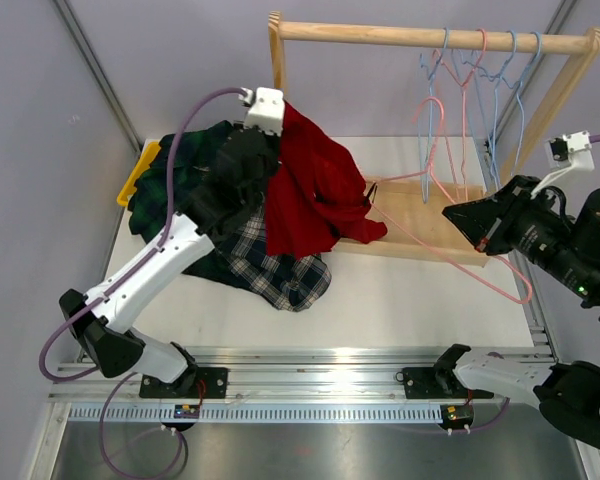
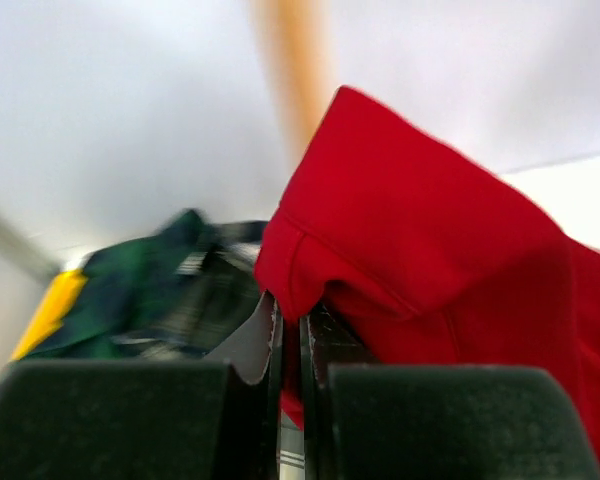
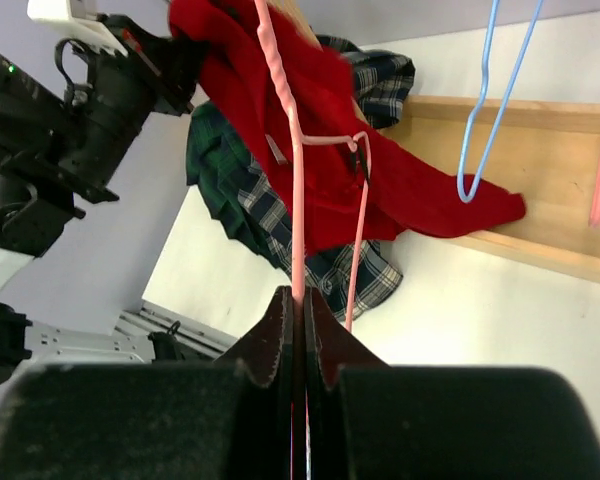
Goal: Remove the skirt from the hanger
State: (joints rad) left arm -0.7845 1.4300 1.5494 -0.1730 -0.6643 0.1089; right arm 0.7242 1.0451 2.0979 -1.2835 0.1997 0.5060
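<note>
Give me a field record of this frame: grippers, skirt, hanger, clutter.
left gripper: shut on red skirt, holding it raised by an edge
right gripper: shut on pink hanger
skirt vs hanger: hanger's far end lies against the skirt; cannot tell if it is clipped
table clutter: plaid garments piled under the skirt, yellow bin at far left
background: wooden rack

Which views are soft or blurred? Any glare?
Left wrist: soft in the background, wooden post and plaid pile smeared, red skirt edges crisp near the fingers. Right wrist: crisp on the pink hanger and skirt. Top external: sharp, even light, no glare.
</note>
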